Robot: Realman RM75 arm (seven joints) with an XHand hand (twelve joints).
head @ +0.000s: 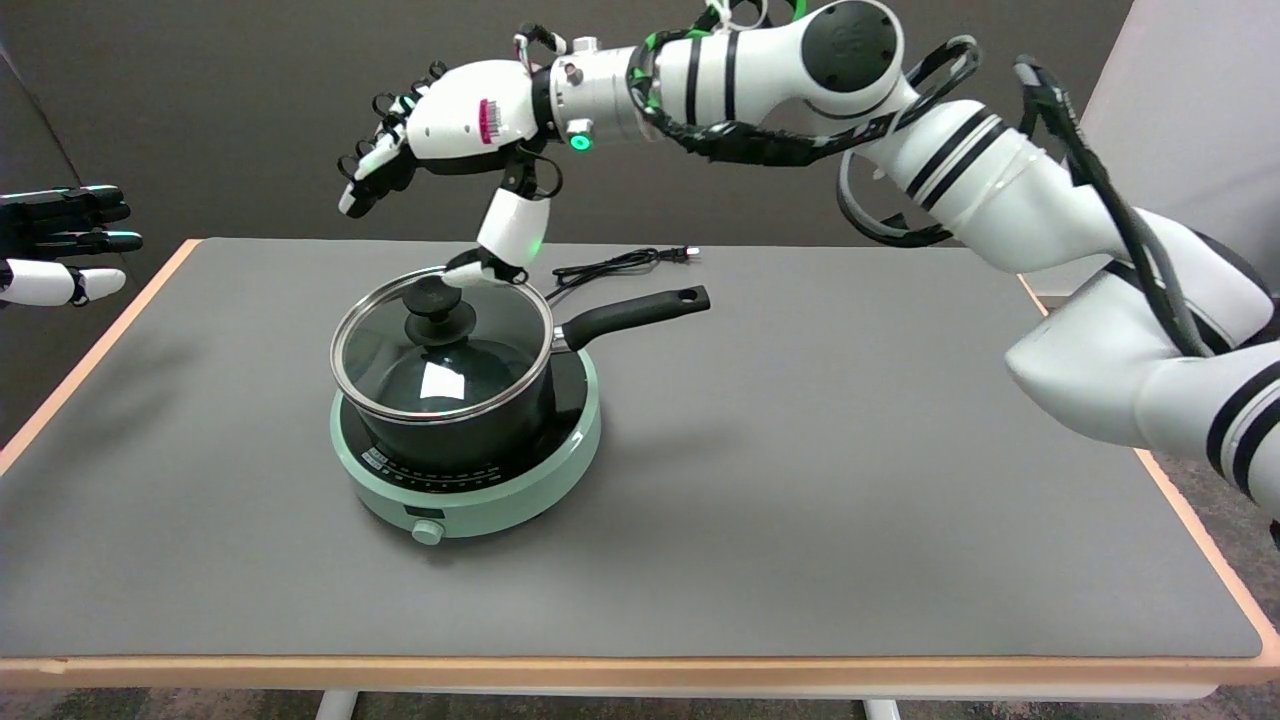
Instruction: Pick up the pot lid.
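The pot lid [440,345], clear glass with a metal rim and a black knob [437,310] at its middle, sits closed on a black pot [470,420]; the pot stands on a round pale-green cooker [500,490], which rests on the grey desk [800,500] left of its middle, nearer the far edge than the near one; a small dial shows on the cooker's near side.

The right hand [455,150] hangs above the pot's far rim, reaching in from the right; its fingers [375,170] are spread wide and point left in the air, holding nothing; its thumb [505,235] hangs down, and the tip is at the lid's far rim, just behind the knob; whether it touches the rim cannot be told.

The pot's black handle [640,312] sticks out to the right and slightly toward the far edge, under the forearm; a black power cord [615,265] lies coiled on the desk just beyond the handle, close to the far edge, its plug pointing right; nothing lies between the thumb and the knob; the idle left hand [60,255] shows past the desk's far left corner, held in the air.
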